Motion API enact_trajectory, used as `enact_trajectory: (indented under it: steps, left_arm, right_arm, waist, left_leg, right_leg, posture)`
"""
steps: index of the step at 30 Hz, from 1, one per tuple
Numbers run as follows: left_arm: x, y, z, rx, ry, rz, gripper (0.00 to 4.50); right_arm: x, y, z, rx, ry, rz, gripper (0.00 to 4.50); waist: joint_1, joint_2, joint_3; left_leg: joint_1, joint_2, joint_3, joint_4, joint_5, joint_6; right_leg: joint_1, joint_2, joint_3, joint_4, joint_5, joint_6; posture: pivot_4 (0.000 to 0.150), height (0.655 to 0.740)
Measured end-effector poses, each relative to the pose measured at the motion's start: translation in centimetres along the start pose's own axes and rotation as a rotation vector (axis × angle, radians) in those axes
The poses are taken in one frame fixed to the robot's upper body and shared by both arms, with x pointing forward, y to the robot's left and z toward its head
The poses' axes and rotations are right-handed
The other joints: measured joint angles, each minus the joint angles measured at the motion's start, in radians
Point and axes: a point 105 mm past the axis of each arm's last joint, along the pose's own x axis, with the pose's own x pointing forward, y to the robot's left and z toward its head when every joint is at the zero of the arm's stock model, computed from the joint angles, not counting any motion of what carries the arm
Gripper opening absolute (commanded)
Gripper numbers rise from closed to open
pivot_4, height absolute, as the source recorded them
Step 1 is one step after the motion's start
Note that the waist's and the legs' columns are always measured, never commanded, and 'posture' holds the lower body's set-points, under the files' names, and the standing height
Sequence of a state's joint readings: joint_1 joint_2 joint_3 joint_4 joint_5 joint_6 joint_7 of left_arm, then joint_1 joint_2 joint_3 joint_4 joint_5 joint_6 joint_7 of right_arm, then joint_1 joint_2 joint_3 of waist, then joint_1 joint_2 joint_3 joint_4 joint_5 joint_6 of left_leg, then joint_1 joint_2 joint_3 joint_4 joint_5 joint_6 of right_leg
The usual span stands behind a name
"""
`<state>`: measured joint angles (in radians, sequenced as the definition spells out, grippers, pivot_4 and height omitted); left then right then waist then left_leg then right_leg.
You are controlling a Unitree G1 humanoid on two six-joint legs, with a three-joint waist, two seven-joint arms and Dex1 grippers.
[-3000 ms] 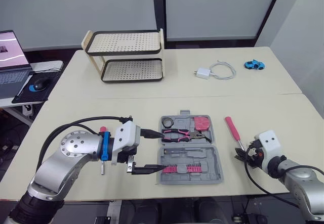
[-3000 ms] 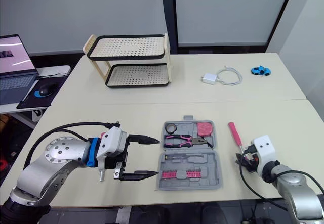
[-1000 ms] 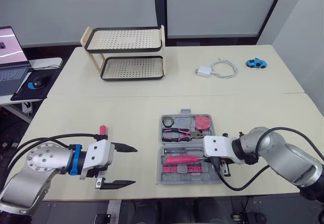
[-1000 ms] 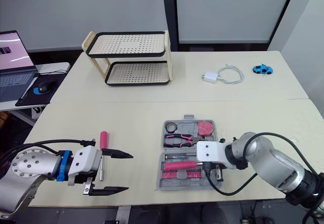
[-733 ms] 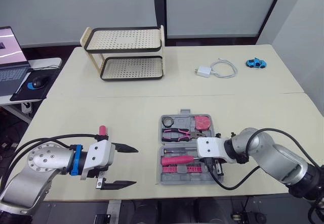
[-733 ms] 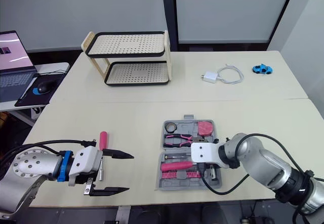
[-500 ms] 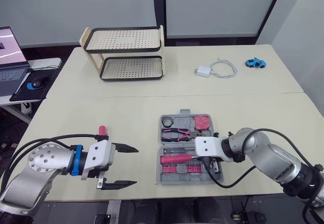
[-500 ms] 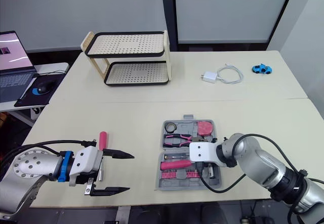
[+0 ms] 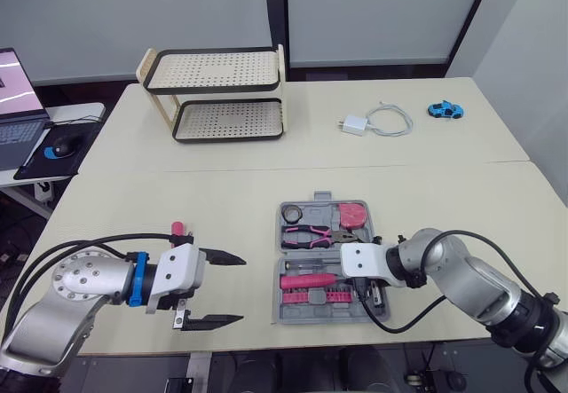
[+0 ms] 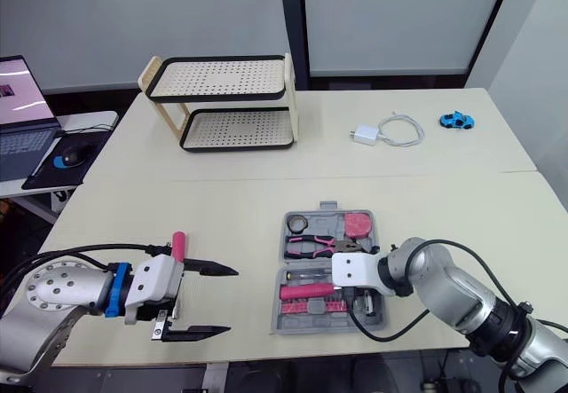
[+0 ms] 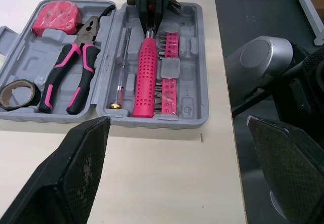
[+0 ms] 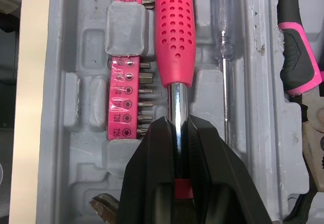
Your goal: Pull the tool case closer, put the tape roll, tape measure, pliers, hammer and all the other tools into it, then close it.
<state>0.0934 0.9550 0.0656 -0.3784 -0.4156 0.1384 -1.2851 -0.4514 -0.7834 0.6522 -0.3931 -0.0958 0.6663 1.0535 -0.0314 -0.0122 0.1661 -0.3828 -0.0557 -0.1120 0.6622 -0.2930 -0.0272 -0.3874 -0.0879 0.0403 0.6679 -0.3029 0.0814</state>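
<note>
The hammer (image 12: 174,32) now lies in the front half of the open tool case (image 11: 188,102), its pink handle along the bit strip (image 12: 129,97) and touching the moulded tray. Three seconds ago it lay on the worktop (image 9: 222,198) to the right of the case, so this is the change: one more tool is brought inside. In the last second it has also slid further along its slot, toward the left end of the case.

The right hand (image 12: 175,124) is still clamped on the bare metal shaft, just behind the handle, with the fingers over the right end of the same tray. We judge that the tool is seated and only the release is missing.

The pliers (image 11: 68,77), the tape measure (image 11: 53,19) and the tape roll (image 11: 17,93) rest in the far half of the case.

Further to the left, well apart from the case, a pink handle – we take it for the screwdriver (image 10: 178,244) – lies on the worktop. The left hand (image 9: 241,288) hovers just beside it with its fingers wide apart and holding nothing. So the screwdriver remains to go in, then the closing.
</note>
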Motion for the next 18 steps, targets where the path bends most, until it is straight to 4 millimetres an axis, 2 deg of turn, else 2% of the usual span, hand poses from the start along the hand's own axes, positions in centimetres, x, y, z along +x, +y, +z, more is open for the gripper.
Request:
enact_trajectory:
  steps: [7, 13, 16, 18]
  left_arm:
    - [0.4, 0.1, 0.1, -0.003, -0.010, -0.002, 4.50]
    - [0.4, 0.2, 0.2, -0.005, -0.012, 0.004, 4.50]
    - [0.5, 0.2, 0.2, -0.005, -0.015, 0.006, 4.50]
    - [0.5, 0.2, 0.2, -0.005, -0.017, 0.007, 4.50]
  right_arm:
    - [-0.4, -0.1, 0.8, 0.022, -0.049, 0.016, 2.49]
    - [-2.6, -0.6, 3.0, 0.036, -0.142, 0.010, 2.49]
    - [-3.1, -0.9, 3.8, 0.037, -0.191, -0.008, 1.90]
    - [-2.7, -0.8, 4.1, 0.046, -0.213, -0.017, 1.25]
  waist:
    - [0.000, 0.000, 0.000]
    - [0.000, 0.000, 0.000]
    - [0.001, 0.000, 0.000]
    - [0.001, 0.000, 0.000]
  left_leg:
    - [0.000, 0.000, 0.000, 0.000, 0.000, 0.000]
    - [0.001, 0.000, 0.000, 0.001, 0.000, 0.000]
    - [0.001, 0.000, 0.000, 0.001, 0.000, 0.000]
    - [0.001, 0.000, 0.000, 0.001, 0.000, 0.000]
  right_leg:
    - [0.000, 0.000, 0.000, 0.002, 0.000, 0.000]
    - [-0.001, 0.000, 0.000, 0.005, 0.000, 0.000]
    - [-0.001, 0.000, 0.000, 0.006, 0.000, 0.000]
    - [-0.001, 0.000, 0.000, 0.006, 0.000, 0.000]
  posture:
    - [0.150, 0.7400]
    - [0.150, 0.7400]
    - [0.150, 0.7400]
    - [0.150, 0.7400]
